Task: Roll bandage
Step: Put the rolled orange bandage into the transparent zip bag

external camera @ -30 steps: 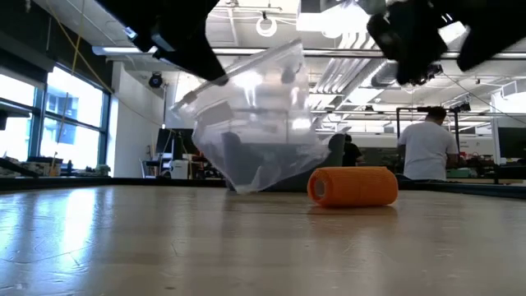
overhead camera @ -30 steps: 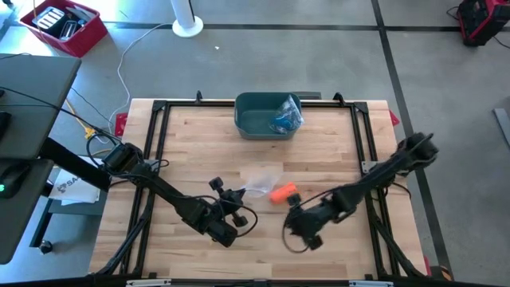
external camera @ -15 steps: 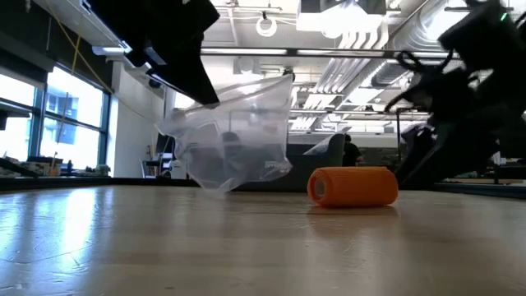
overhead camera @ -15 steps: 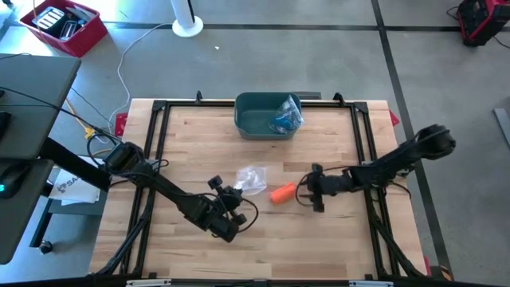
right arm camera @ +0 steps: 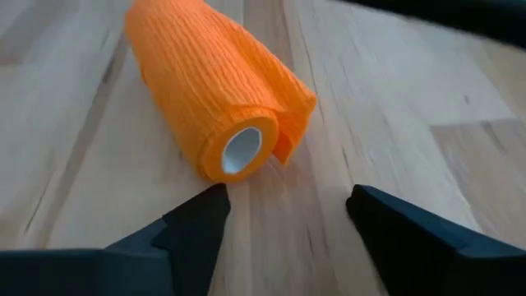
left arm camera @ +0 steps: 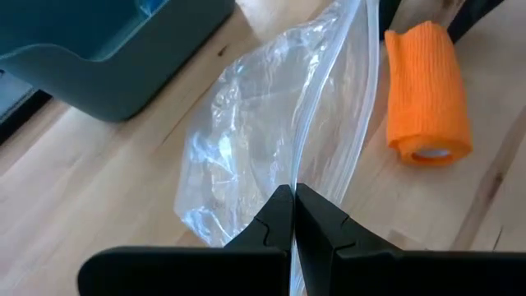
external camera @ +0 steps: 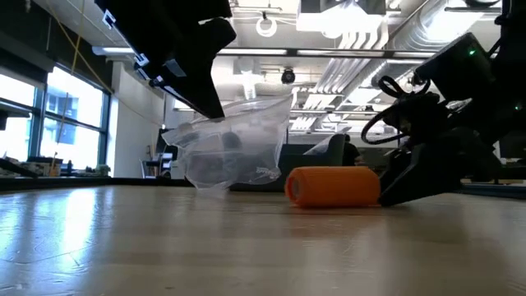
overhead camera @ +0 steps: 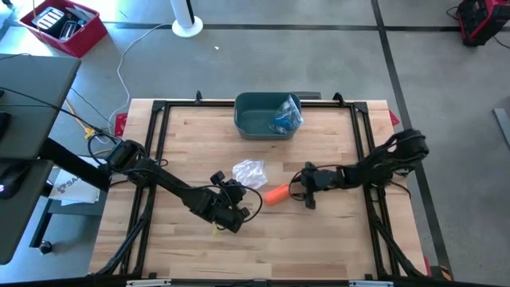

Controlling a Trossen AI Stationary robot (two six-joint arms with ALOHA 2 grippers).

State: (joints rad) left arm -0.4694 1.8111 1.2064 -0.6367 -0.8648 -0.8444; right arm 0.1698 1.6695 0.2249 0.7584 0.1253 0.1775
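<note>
The wooden table (overhead camera: pixel 183 135) holds an orange bandage roll (overhead camera: pixel 276 194) lying on its side. A green bin (overhead camera: pixel 259 119) sits well behind the roll, at the table's back edge.

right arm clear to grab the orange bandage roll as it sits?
Probably yes. The right gripper is open, low on the table, with the orange bandage roll just ahead and nothing between; the plastic bag lies on the roll's far side.

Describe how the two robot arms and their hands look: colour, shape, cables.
Both arms are black, slim jointed tubes with thin black cables looping along them. The left hand ends in two flat, matte black fingers tapering to narrow tips. The right hand has two broad, black, wedge-shaped fingers.
</note>
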